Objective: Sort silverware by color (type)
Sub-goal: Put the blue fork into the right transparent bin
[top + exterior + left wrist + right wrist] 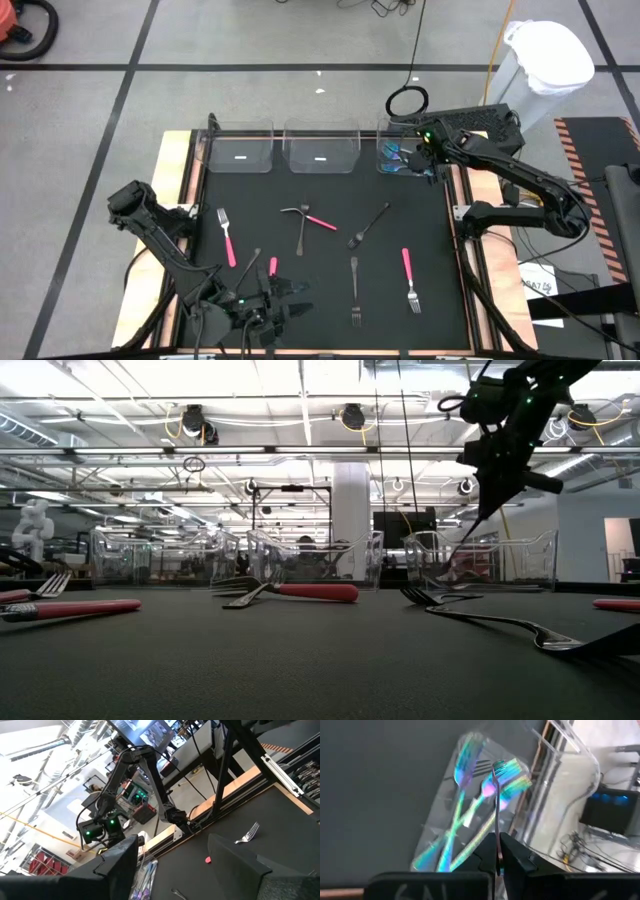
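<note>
The surface (330, 290) is a flat black mat with a pale wood edge. Three clear plastic bins stand in a row at the far side: the left bin (240, 150), the middle bin (322, 150) and the right bin (400, 155). Their walls are thin and see-through.

The right gripper (499, 852) hangs over the right bin. Its jaws are pinched shut on a slim shiny fork (497, 795), which points down into the bin. More rainbow-shiny forks (462, 815) lie inside that bin, crossing each other.

The left gripper (275, 300) sits low at the near edge of the surface. Its jaws are partly open and hold nothing.

On the mat lie thin forks. One pink-handled fork (226, 238) is at the left and another pink fork (409, 278) is at the right. A third pink one (318, 220) crosses a dark fork (302, 230) near the middle. A black fork (370, 226) and a second black fork (354, 290) lie apart from each other between them. A white trash bin (545, 60) stands on the floor beyond the right arm.
</note>
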{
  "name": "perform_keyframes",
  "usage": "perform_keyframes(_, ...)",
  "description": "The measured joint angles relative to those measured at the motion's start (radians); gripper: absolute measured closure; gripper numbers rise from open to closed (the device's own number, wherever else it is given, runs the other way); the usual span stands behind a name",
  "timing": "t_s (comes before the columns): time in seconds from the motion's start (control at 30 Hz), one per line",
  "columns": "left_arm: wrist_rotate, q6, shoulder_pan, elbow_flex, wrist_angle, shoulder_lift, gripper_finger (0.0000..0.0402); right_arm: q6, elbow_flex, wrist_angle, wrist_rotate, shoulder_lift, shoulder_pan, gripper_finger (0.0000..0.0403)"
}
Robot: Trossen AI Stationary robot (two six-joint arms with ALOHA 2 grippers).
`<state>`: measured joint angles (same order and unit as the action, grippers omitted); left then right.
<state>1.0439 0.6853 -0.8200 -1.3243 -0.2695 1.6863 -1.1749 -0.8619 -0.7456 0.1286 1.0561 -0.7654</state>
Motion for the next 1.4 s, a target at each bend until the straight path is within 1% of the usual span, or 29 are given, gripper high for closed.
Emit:
perform_keyframes(0.07,0.000,0.000,0.000,0.000,0.000,0.000,0.0160,0.015,0.000,0.000,-0.028,0.000,0.000,0.0394)
perform_keyframes(0.2,0.000,0.000,0.000,0.000,0.000,0.000,0.0160,0.030,0.000,0.000,-0.052,0.000,0.000,0.0393)
perform_keyframes(0.33,0.000,0.000,0.000,0.000,0.000,0.000,0.0160,0.037,0.000,0.000,-0.052,0.000,-0.008,0.0392)
perform_keyframes(0.47,0.000,0.000,0.000,0.000,0.000,0.000,0.0160,0.062,0.000,0.009,-0.051,0.001,-0.036,0.0383)
perform_keyframes(0.6,0.000,0.000,0.000,0.000,0.000,0.000,0.0160,0.082,0.000,0.012,-0.049,0.001,-0.062,0.0360)
perform_keyframes(0.83,0.000,-0.001,0.001,0.000,-0.001,0.000,0.0160,0.089,0.000,0.014,-0.047,0.001,-0.080,0.0305)
perform_keyframes(1.13,0.000,0.000,0.002,0.000,-0.001,0.000,0.0160,0.143,0.000,0.034,0.093,0.003,-0.089,0.0251)
perform_keyframes(1.33,0.000,0.000,0.003,0.000,-0.001,0.000,0.0160,0.176,0.000,0.041,0.117,0.003,-0.113,0.0219)
perform_keyframes(1.4,0.000,0.000,0.003,0.000,-0.002,0.000,0.0160,0.188,0.000,0.050,0.145,0.005,-0.122,0.0209)
